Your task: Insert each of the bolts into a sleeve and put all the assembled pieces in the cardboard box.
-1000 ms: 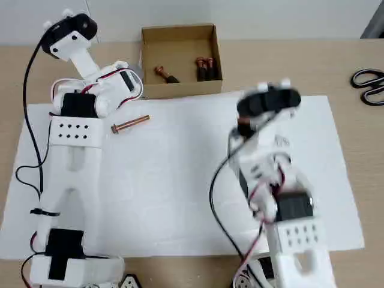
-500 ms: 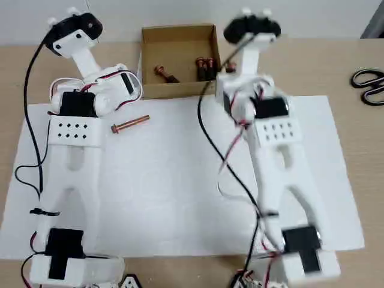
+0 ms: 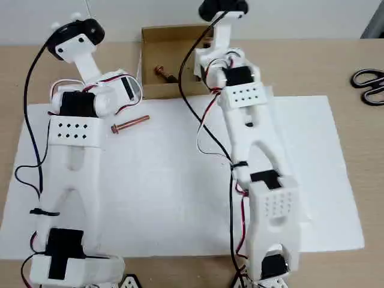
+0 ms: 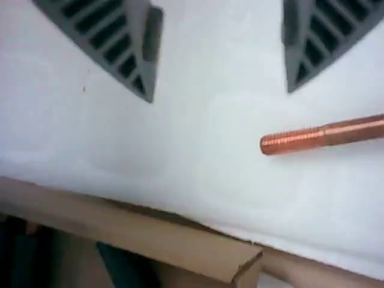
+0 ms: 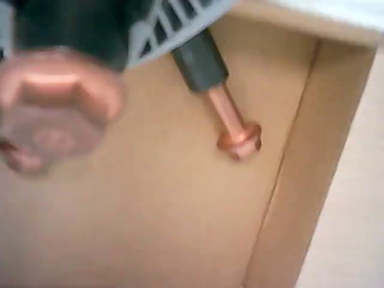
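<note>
Your right tool [image 5: 96, 42] grips a bolt [image 5: 57, 111] over the box [image 5: 300, 150], left tool [image 4: 216, 72] wide: a high release could bounce it out.

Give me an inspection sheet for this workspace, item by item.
surface: wooden table with a white sheet under both arms.
job's things: cardboard box; three assembled pieces lying in it; bare bolt on the sheet.
clutter: scissors on the table, off the sheet.
grippers: left gripper open above the sheet beside the bolt's threaded end; right gripper over the box, a blurred copper bolt head close by it.
cables: black cable along the left arm; red and black wires on the right arm.
surroundings: pale wall.
</note>
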